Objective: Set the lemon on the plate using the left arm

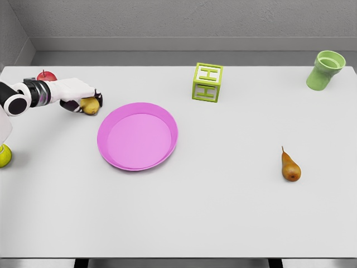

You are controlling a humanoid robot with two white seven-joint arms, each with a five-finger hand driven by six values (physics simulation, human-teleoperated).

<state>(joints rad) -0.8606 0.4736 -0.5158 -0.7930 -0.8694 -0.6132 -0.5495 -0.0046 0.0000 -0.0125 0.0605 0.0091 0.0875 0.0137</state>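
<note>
Lemon (89, 105) sits clamped in left hand (82, 100); recommend lifting clear before carrying to plate (167, 120) just beside its fingertips.

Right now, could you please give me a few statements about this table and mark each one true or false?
1. The left hand is closed around the lemon. True.
2. The lemon lies on the plate. False: it is left of the plate, in the hand.
3. The pear lies right of the plate. True.
4. The cup stands at the near left corner. False: it is at the far right.
5. The letter block sits beyond the plate. True.
6. The apple rests beside the pear. False: it is at the far left, behind the arm.
</note>
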